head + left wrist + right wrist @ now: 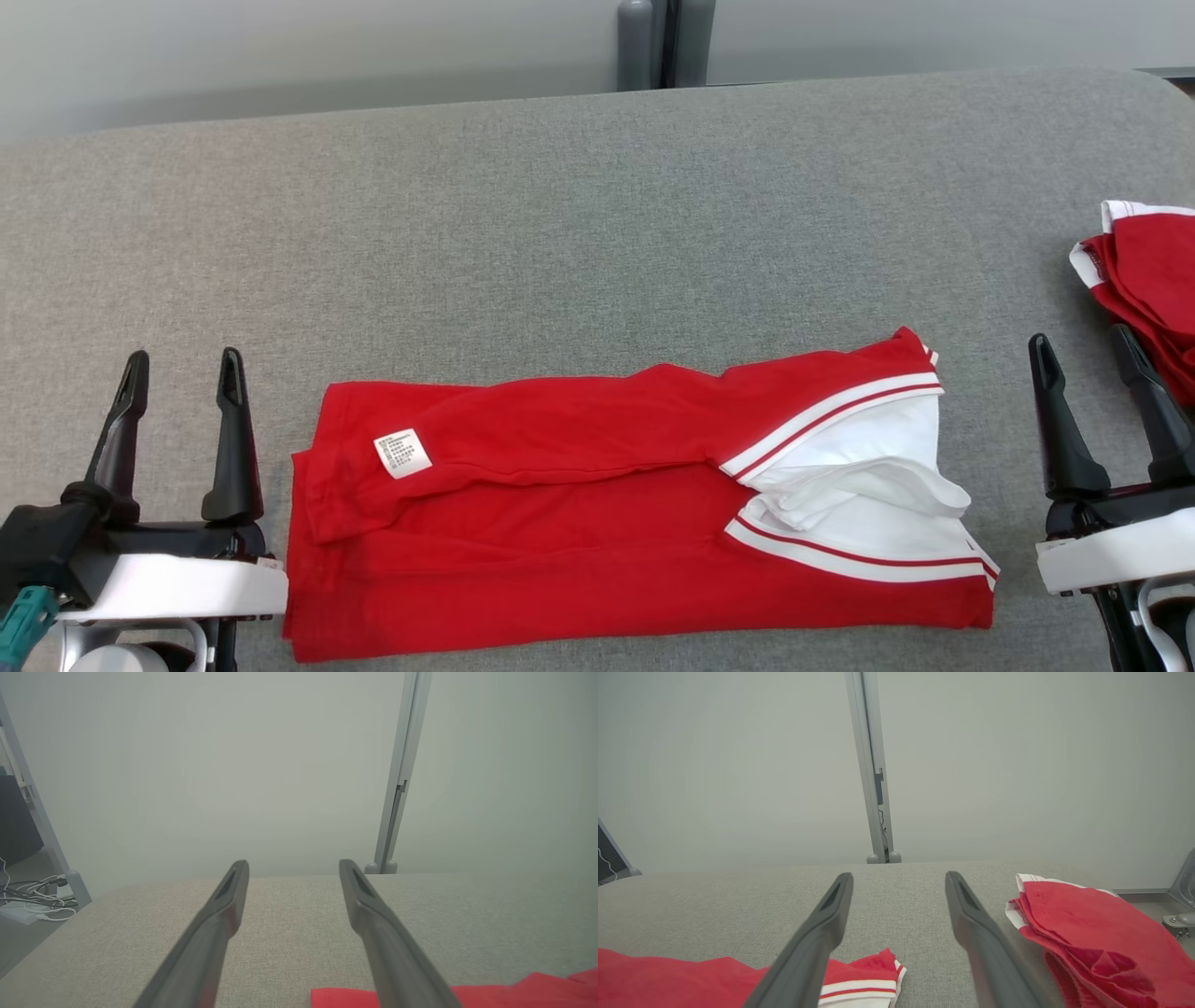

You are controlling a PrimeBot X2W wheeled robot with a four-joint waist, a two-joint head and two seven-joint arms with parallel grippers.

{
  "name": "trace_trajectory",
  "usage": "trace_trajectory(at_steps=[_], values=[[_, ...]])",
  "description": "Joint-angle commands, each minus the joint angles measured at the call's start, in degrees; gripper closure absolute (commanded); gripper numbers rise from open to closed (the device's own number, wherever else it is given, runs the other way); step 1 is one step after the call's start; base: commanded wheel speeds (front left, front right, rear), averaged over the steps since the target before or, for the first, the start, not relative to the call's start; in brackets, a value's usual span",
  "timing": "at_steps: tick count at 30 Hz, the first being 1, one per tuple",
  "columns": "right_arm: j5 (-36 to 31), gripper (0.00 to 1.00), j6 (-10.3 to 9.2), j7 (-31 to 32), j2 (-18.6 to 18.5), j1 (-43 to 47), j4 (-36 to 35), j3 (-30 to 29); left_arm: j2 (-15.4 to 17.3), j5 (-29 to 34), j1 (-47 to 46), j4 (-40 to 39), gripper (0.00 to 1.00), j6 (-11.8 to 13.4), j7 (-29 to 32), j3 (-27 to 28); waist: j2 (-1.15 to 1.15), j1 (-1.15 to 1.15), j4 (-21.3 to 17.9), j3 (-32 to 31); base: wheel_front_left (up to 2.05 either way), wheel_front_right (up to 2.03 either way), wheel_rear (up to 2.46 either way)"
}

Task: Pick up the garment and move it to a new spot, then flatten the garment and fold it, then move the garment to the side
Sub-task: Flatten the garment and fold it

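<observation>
Garment [560,551] lies folded near the front edge of the grey table [560,233], long axis running left to right, white striped end toward the robot's right. Left gripper [184,359] and right gripper [1079,338] hover above the table beside its two ends, fingers pointing forward, both spread wide and empty, with a second red pile [1146,271] near the right one.

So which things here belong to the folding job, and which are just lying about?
In the job: red garment, folded, on the grey table; left hand and right hand, both open, beside it.
Lying about: second red-and-white garment at the table's right edge; cables on the floor; grey post behind it.
</observation>
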Motion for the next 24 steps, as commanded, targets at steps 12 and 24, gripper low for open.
trace_trajectory(at_steps=[12, 24], values=[[1.0, 0.0, 0.03, 1.3, -1.4, -3.6, 4.7, -0.8, 0.7, -0.3, -2.9, 0.8, 0.0, -0.8, 1.5, -1.1, 0.0, 0.0, 1.7, 2.0, 0.0, 0.0, 0.0], [7.6, 0.0, 0.03, -0.7, -1.5, -7.0, 24.6, 9.0, -0.2, -0.6, -5.0, 1.5, 0.0, -1.3, 1.6, -2.4, 0.0, 0.0, 3.9, 4.3, 0.0, 0.0, 0.0]])
